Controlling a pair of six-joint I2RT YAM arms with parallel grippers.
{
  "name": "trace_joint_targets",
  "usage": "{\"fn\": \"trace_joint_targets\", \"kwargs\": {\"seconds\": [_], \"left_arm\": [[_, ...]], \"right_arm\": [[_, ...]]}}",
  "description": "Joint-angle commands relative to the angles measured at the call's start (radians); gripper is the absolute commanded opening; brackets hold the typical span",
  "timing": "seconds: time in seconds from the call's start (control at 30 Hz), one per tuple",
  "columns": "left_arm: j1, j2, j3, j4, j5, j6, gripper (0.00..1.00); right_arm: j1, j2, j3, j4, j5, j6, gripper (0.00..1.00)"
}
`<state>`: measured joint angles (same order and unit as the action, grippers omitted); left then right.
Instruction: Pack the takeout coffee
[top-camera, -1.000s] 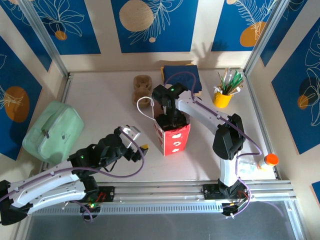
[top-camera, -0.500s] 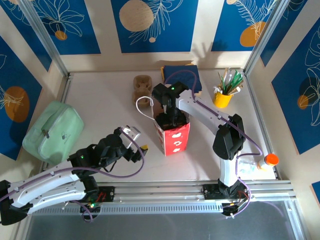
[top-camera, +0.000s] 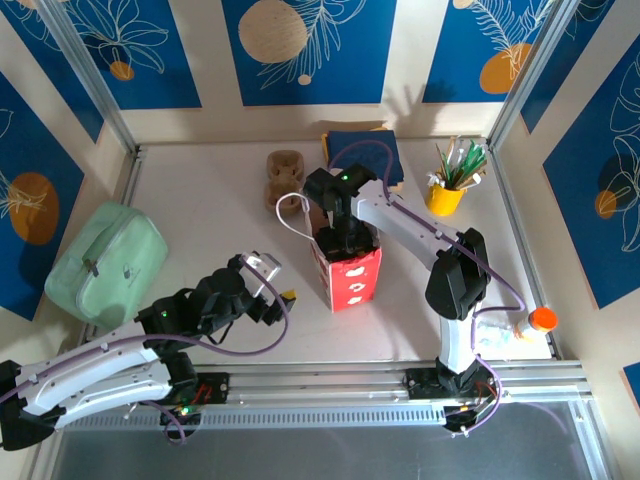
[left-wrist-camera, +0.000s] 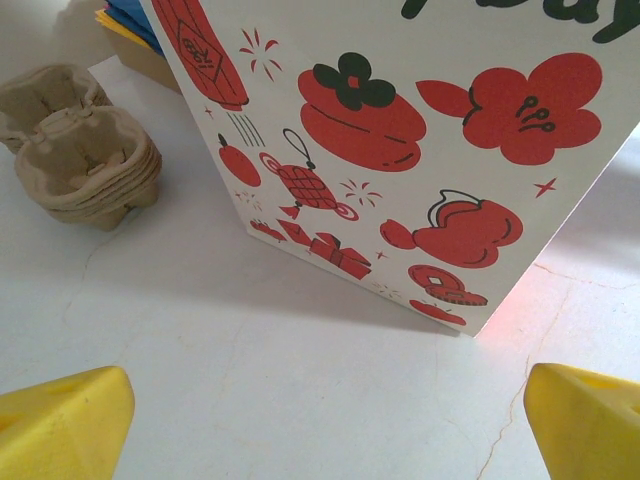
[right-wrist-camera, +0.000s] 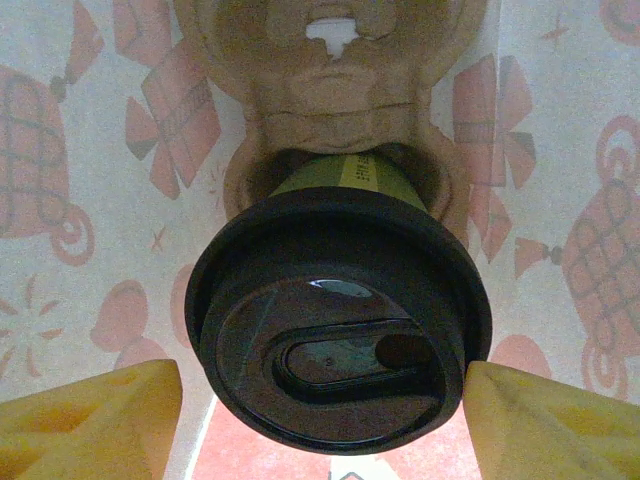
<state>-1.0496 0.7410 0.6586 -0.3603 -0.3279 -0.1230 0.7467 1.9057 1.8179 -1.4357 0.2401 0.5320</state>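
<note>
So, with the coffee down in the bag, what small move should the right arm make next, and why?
Probably lift the right gripper straight up out of the paper bag. The takeout coffee already sits in the cardboard carrier inside it, with the jaws either side of the lid.

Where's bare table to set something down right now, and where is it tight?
Widest bare patch: back left of the table, between the green pouch and the cardboard cup carriers. A smaller one on the right, between the yellow cup and the orange-capped bottle. Crowded: back centre, where carriers, blue stack, paper bag and right arm bunch together.
</note>
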Motion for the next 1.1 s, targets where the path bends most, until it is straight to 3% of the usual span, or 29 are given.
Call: {"fn": "trace_joint_targets", "kwargs": {"seconds": [0.0,1.07], "left_arm": [[-0.005,-0.015,-0.001,-0.011,-0.019,-0.004,1.00],[-0.006,0.006,0.026,-0.010,-0.007,-0.007,1.00]], "right_arm": [[0.012,-0.027,0.035,-0.048,0.030,0.005,0.74],[0.019,-0.053,-0.043,-0.009,0.038,-0.034,0.78]]}}
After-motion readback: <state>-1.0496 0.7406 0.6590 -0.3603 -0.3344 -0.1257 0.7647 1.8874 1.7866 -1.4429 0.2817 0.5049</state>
